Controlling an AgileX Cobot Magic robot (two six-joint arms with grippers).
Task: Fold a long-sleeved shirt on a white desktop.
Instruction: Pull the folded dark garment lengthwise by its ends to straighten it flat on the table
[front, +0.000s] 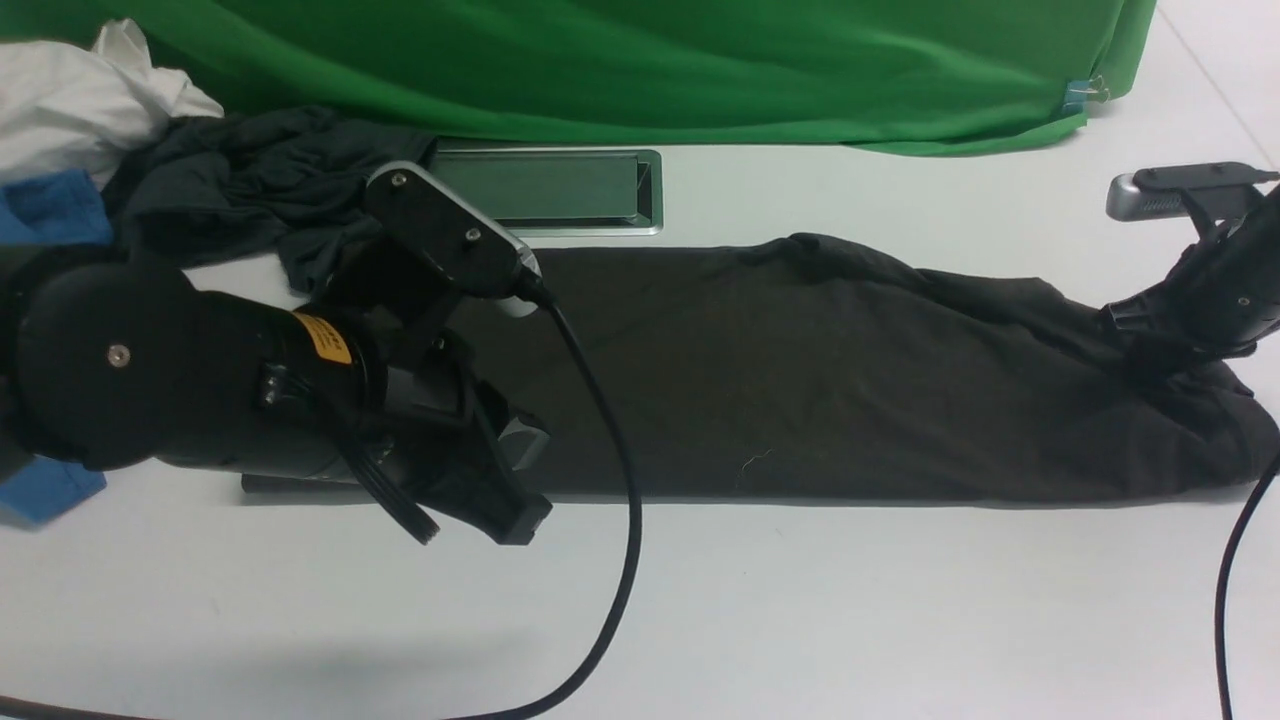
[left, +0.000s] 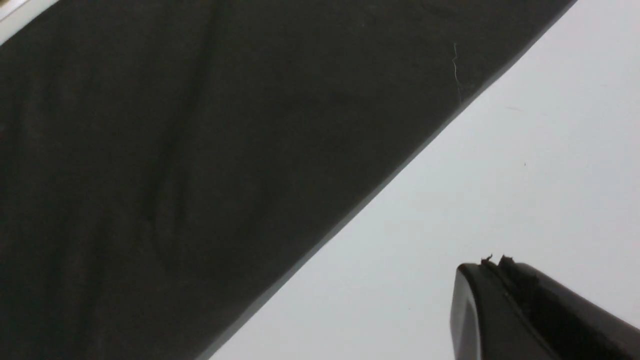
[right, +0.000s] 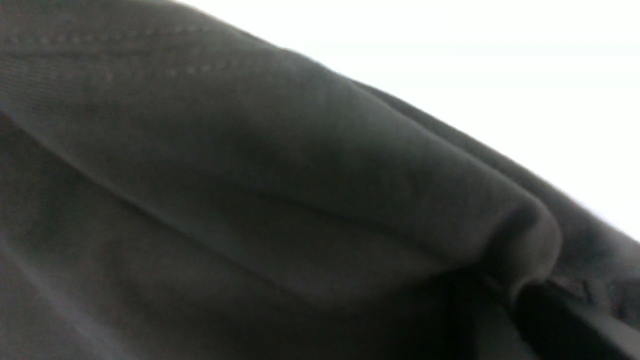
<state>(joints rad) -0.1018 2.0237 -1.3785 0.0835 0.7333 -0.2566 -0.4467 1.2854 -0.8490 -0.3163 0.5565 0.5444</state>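
The long-sleeved shirt (front: 820, 380) lies as a long dark band across the white desktop (front: 850, 610), with its print hidden. At its right end my right gripper (front: 1150, 352) is down in the cloth. In the right wrist view a fold of the shirt (right: 320, 165) bunches into the dark jaws of that gripper (right: 530, 300), which are closing on it. My left gripper (front: 515, 520) hangs at the shirt's left part over its near edge. In the left wrist view the left gripper (left: 492, 263) is shut and empty over bare desktop (left: 525, 165), beside the shirt's straight edge (left: 200, 165).
A slate-grey garment (front: 250, 180), a white cloth (front: 80, 100) and a blue garment (front: 50, 205) are piled at the back left. The grey cable hatch (front: 550, 190) sits behind the shirt, below the green backdrop (front: 650, 60). Black cables (front: 620, 560) trail over the near desktop.
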